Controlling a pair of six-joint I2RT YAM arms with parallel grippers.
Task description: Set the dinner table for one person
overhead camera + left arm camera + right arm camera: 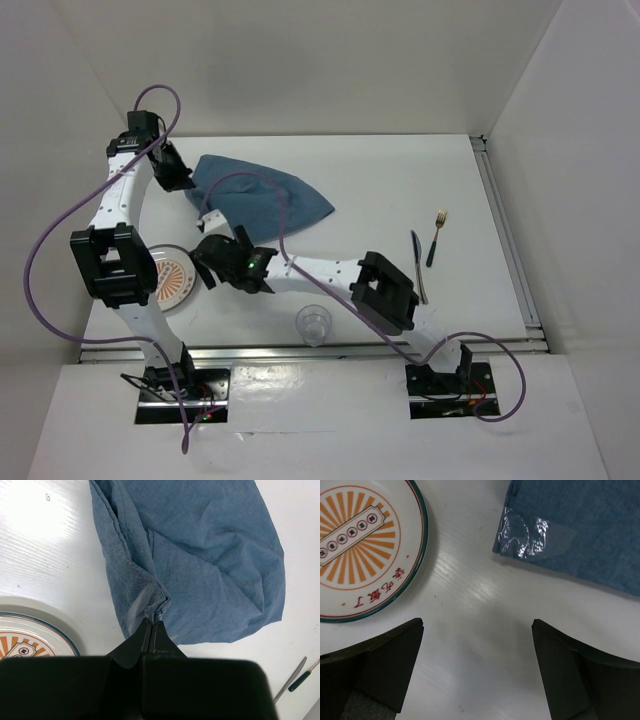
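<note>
**What lies on my white table**

The dinner table (400,180) in front of me is a flat, matte white top. A blue cloth placemat (265,200) lies on it toward the far left, rumpled and folded over itself rather than spread flat. Nearer me on the left rests a round plate (178,292) with an orange sunburst and a green rim, close to the cloth but not touching it. A clear glass (314,325) stands upright at the near edge, about the middle. On my right a fork (436,238) and a knife (420,270) lie close together, lengthwise, well apart from everything else.
</note>
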